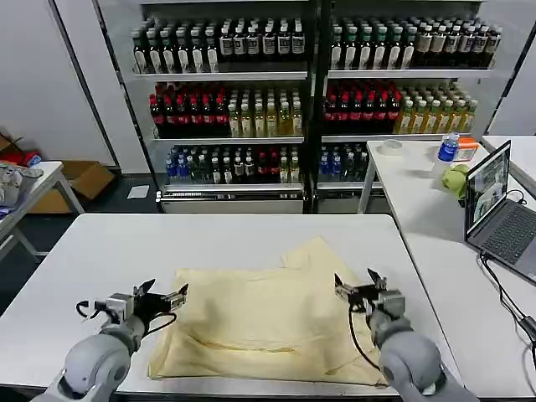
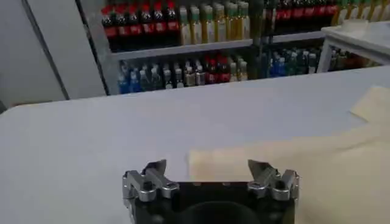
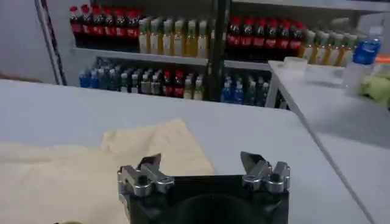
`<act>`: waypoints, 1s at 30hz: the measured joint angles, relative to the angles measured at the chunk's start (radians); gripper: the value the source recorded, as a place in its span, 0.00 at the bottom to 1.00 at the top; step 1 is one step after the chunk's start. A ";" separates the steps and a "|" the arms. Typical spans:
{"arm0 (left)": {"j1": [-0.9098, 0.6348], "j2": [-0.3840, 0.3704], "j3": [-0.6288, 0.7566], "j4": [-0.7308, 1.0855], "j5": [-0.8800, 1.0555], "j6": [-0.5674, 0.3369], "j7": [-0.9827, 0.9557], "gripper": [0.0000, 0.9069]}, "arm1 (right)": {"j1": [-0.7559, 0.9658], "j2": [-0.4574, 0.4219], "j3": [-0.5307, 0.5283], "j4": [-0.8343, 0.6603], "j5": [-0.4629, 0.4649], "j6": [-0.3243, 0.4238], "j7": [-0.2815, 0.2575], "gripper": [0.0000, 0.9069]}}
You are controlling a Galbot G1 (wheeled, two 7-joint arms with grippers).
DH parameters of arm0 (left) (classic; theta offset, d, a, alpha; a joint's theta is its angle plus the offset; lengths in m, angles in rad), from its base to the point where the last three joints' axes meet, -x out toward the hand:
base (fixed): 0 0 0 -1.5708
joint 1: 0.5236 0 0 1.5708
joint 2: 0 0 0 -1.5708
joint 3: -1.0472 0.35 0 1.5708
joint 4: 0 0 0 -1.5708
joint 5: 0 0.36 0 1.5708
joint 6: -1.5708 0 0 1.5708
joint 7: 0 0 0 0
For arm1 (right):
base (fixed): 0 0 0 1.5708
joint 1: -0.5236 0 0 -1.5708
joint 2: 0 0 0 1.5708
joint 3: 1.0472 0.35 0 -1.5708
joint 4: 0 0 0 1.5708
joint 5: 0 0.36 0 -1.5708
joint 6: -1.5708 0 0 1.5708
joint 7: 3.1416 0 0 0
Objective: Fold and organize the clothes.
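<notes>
Lying between tools: garment (image 1: pixel 268 322) | left tool (image 1: pixel 165 297) open, empty | right tool (image 1: pixel 356 283) open, empty

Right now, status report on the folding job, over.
Left tool open at garment's left edge. Right tool open over its right edge. Cream garment lies flat on white table, partly folded. Nothing in the way.

The right arm (image 1: pixel 410 360) hides the garment's (image 1: pixel 260 322) near right corner; shelf bottle labels (image 1: pixel 251 42) are too small to read.
</notes>
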 measured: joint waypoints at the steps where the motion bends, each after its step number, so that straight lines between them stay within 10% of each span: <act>1: -0.018 -0.001 0.012 0.013 -0.001 0.000 0.000 1.00 | 0.022 0.002 -0.011 -0.022 0.007 -0.001 0.000 1.00; 30: -0.290 -0.037 0.207 0.303 -0.024 0.000 0.005 1.00 | 0.441 0.162 -0.208 -0.548 0.083 -0.008 -0.039 1.00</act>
